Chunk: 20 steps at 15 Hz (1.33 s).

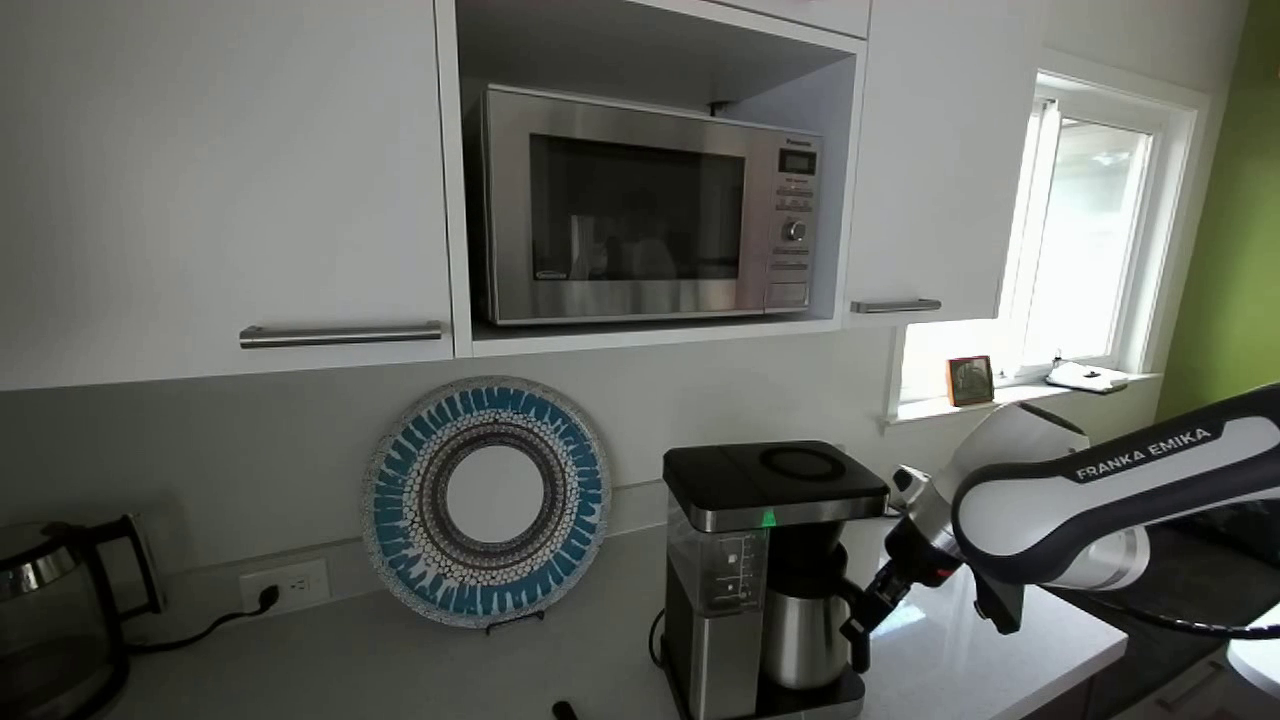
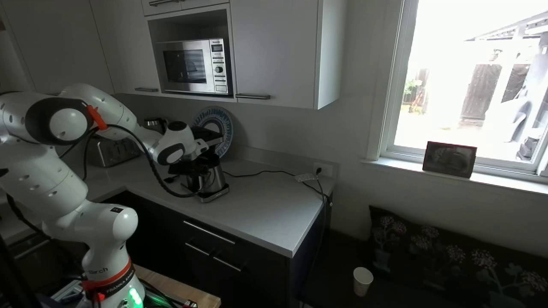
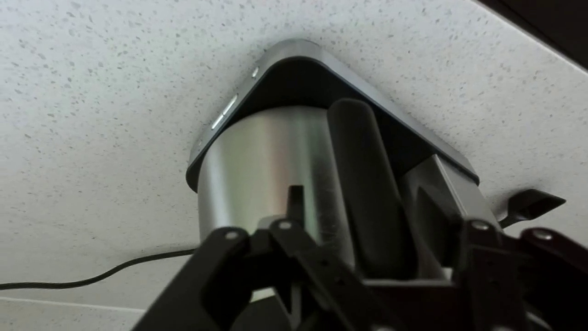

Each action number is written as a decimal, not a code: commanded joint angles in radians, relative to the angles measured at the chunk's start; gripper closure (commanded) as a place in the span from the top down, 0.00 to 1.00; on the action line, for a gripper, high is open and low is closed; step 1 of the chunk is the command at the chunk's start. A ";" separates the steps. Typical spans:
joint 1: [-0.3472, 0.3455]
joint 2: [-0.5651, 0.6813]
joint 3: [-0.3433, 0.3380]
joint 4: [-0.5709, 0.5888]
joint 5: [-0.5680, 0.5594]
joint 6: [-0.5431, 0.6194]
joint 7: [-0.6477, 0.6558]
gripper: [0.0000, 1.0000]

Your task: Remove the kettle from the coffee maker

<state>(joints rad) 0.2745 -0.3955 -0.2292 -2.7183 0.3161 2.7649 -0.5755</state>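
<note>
Steel kettle count: one, with a black handle [image 3: 367,184], upright on the base of the one coffee maker [image 1: 715,640], bottom of the frame just right of centre in an exterior view. Same shot has one microwave [image 1: 640,210] top centre, one round blue patterned disc [image 1: 495,500] mid-frame, and one glassy electric kettle [image 1: 50,630] lower left. The single arm [image 1: 1100,490] sticks in from the right edge, wrist angled down-left. The gripper [image 3: 383,230] is spread wide in the wrist view, handle showing between its two sides; can't tell if they're touching. Counter [image 3: 115,115] is pale and speckled, white cabinets [image 1: 220,170] above, green wall [image 1: 1220,250] at far right.
</note>
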 commanded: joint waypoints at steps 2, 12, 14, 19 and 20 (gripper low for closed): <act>0.026 0.028 -0.024 0.015 0.029 0.029 -0.015 0.28; 0.055 0.073 -0.026 0.042 0.089 0.054 -0.012 1.00; 0.084 0.080 -0.043 0.044 0.136 0.080 -0.027 0.86; 0.100 0.084 -0.062 0.043 0.158 0.099 -0.041 0.43; 0.096 0.084 -0.062 0.042 0.151 0.100 -0.041 0.36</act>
<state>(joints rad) 0.3482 -0.3351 -0.2751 -2.6863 0.4433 2.8421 -0.5883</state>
